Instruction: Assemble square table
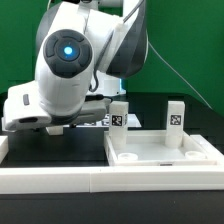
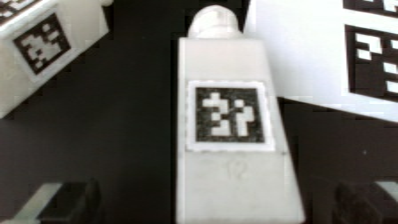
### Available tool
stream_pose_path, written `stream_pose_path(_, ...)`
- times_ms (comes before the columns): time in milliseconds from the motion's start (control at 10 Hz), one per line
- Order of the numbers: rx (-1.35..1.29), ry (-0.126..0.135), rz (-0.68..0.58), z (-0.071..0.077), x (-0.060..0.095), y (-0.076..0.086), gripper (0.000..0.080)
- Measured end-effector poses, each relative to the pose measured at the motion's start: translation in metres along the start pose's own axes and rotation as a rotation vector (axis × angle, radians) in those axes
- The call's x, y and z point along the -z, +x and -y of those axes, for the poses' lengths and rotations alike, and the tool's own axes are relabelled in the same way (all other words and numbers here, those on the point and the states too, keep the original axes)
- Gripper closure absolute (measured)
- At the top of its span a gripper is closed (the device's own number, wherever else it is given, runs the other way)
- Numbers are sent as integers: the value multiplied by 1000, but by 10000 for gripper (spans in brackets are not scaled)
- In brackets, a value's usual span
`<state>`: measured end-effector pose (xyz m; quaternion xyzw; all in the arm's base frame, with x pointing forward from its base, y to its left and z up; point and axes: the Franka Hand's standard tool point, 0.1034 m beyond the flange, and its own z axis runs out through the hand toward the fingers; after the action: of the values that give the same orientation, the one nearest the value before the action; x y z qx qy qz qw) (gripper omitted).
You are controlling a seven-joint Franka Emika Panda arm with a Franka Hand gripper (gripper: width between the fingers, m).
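Claw (image 2: 221, 190) status: wide open, holding nothing. In the wrist view one dark finger (image 2: 68, 186) shows on each side of a loose leg (image 2: 228, 110), with black surface (image 2: 139, 130) visible between each finger and the leg's flanks. I see no contact on either side.

Position of the part: the leg lies flat on the surface, tag face turned up to the camera, directly under the claw. Its long axis runs square across the line joining the two fingers, so the closing stroke would meet the two long flat flanks. The narrowed, rounded end points away from the fingers; the blunt end lies between them. I judge that the line-up needs little or no twist about the wrist, only descent, and I would check that the grip lands on the body rather than at the very end.

Wider scene, exterior view: the arm (image 1: 70, 60) hides most of the claw and the loose leg, both of which sit toward the exterior view's left of the square table top (image 1: 160, 152). Two legs (image 1: 118, 115) (image 1: 176, 114) stand upright at the far corners of that top; I cannot tell whether they are fully seated.

Two further white tagged pieces appear at the edges of the wrist view, apart from the leg; what they are I cannot tell.
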<state>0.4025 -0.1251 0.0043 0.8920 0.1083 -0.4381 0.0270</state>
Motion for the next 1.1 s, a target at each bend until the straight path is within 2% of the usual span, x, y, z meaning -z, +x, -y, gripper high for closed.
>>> stream_pose_path(200, -2, 20, 135, 2, -7, -3, 150)
stream_pose_path(500, -2, 18, 151, 0, -7, 0, 150)
stream_pose_path(600, -3, 17, 148, 0, -7, 1, 239)
stream_pose_path(700, -3, 17, 147, 0, -7, 1, 422)
stream_pose_path(800, -3, 16, 145, 0, -6, 1, 511)
stream_pose_path(1100, -3, 15, 141, 0, -5, 2, 511)
